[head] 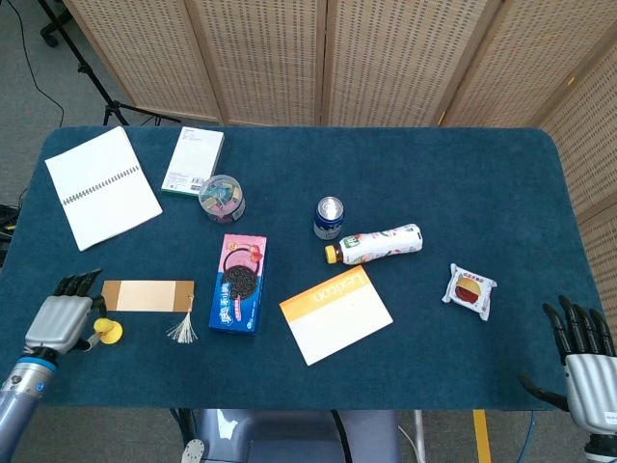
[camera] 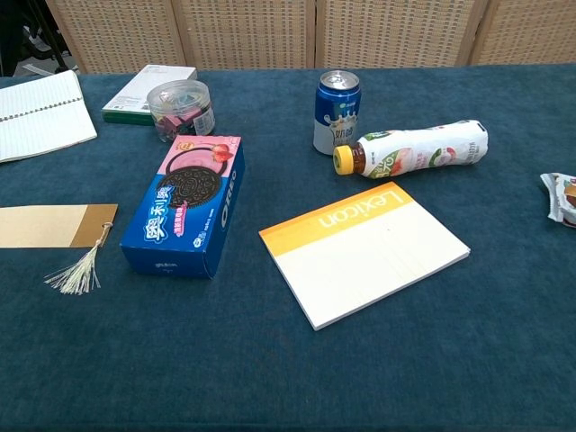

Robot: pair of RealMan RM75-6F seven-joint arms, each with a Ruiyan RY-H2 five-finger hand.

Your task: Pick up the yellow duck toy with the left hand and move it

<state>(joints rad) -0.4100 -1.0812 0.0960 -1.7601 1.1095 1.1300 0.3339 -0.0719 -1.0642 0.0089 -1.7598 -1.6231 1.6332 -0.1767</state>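
Observation:
In the head view the small yellow duck toy [head: 98, 325] is at the thumb side of my left hand [head: 60, 323], low over the table's front left corner. The hand pinches it at its right edge while the other fingers stay stretched out. A second small yellow piece [head: 112, 335] lies on the cloth right beside the duck. My right hand [head: 583, 355] hangs off the table's front right corner with its fingers spread and nothing in it. The chest view shows neither hand nor the duck.
A tan bookmark with a tassel [head: 147, 295] lies just right of the left hand, then a blue cookie box [head: 238, 284]. A spiral notebook [head: 102, 186], a white book [head: 194, 160], a clip jar [head: 222, 197], a can [head: 329, 217], a bottle [head: 376, 244], a Lexicon pad [head: 336, 315] and a snack packet [head: 469, 290] are further off.

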